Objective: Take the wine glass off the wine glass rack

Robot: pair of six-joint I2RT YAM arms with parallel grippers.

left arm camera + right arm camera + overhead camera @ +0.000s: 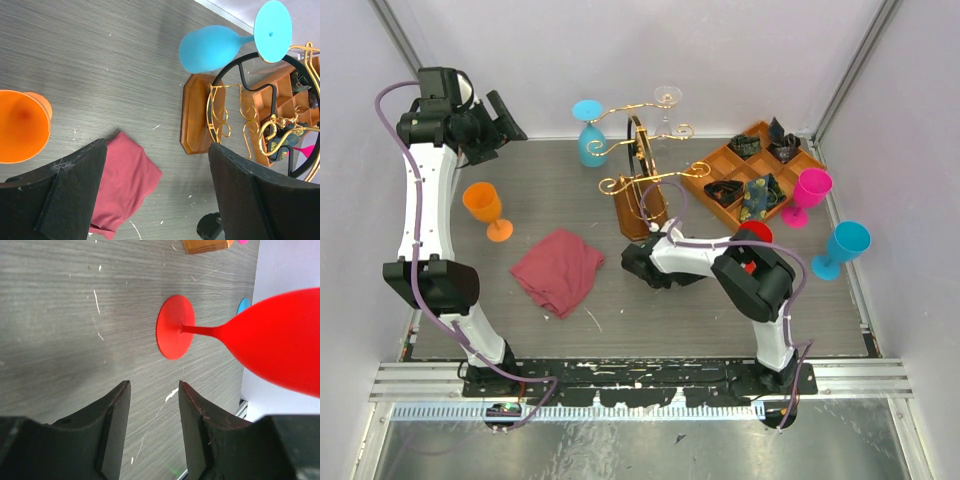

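Note:
The wine glass rack (645, 212) stands mid-table, with gold wire arms and a wooden base (197, 120). A light blue wine glass (589, 140) (210, 47) hangs upside down from one arm, and a clear glass (667, 98) hangs at the back. A red wine glass (756, 233) (280, 340) stands on the table to the right of the rack, its foot (175, 333) flat on the surface. My right gripper (152, 390) is low and open just short of that foot, holding nothing. My left gripper (505, 115) (157, 147) is raised at the far left, open and empty.
An orange glass (485, 205) (20, 125) and a maroon cloth (558, 270) (122, 185) lie left of the rack. A compartmented wooden tray (705, 170) sits at the back right, with a pink glass (810, 190) and another blue glass (845, 245) beside it.

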